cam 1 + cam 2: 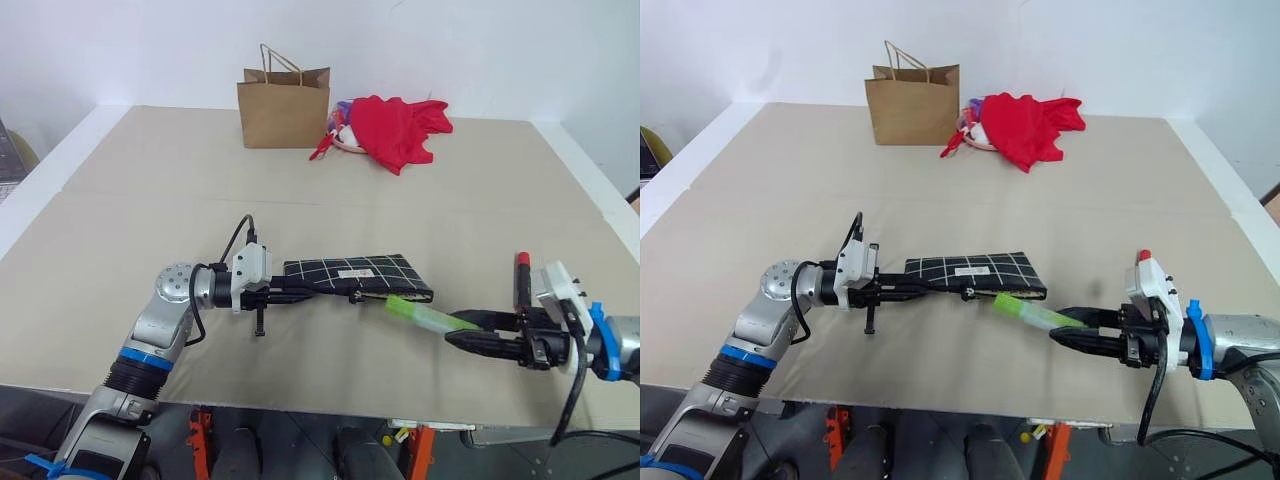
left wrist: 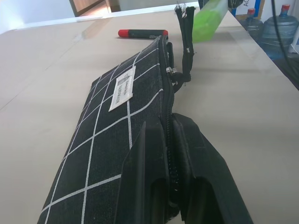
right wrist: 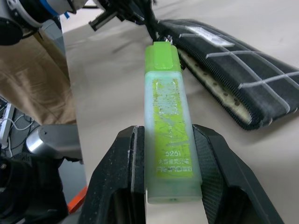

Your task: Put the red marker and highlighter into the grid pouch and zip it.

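Note:
The grid pouch lies flat mid-table, white label up. My left gripper points level along it and is shut on the zipper edge at the pouch's left end. The light-green highlighter is held level in my right gripper, which is shut on its rear half. Its cap points at the pouch's right end, where the zipper mouth gapes open; the cap tip sits right at that mouth. The red marker lies on the table just beyond my right wrist, also seen in the left wrist view.
A brown paper bag stands at the back of the table. A crumpled red cloth lies beside it to the right. The table's front edge runs close below both arms.

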